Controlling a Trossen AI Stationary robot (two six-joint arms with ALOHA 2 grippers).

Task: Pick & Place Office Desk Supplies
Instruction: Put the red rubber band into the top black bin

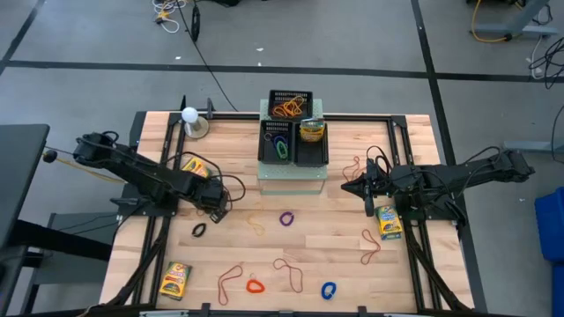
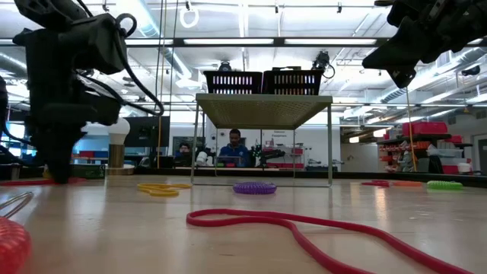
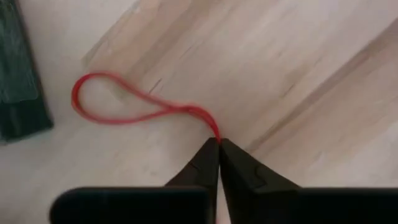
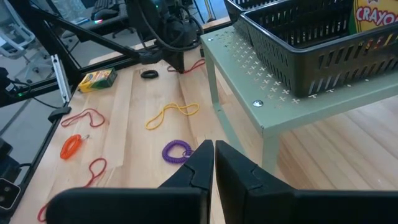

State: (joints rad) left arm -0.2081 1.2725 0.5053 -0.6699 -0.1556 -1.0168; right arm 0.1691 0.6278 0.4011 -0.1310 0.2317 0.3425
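A thin red rubber band (image 3: pixel 124 102) lies on the wooden table as a twisted loop. My left gripper (image 3: pixel 218 144), at the table's left (image 1: pixel 217 211), points down and is shut on it. The right wrist view shows that gripper (image 4: pixel 176 62) standing on the table by the band (image 4: pixel 196 64). My right gripper (image 1: pixel 351 187) hovers shut beside the pale-green stand (image 1: pixel 291 174), with nothing between its fingers (image 4: pixel 213 149). More rubber bands (image 1: pixel 290 271), a purple loop (image 1: pixel 286 218), a black loop (image 1: pixel 199 230) and crayon boxes (image 1: pixel 176 280) (image 1: pixel 389 222) lie about. My left gripper pinches one end of the red band (image 3: pixel 214 132) between its two fingertips. The fingers come from above, pointing down at the table. The rest of the band lies slack on the wood, stretching away from the fingers in a narrow loop.
Black mesh trays (image 1: pixel 289 106) (image 1: pixel 311 143) sit on the pale-green perforated stand at the far middle, holding bands and a crayon box. A white ball on a stand (image 1: pixel 189 115) is at the far left. An orange loop (image 1: pixel 255 285) and a blue loop (image 1: pixel 329 290) lie near the front edge.
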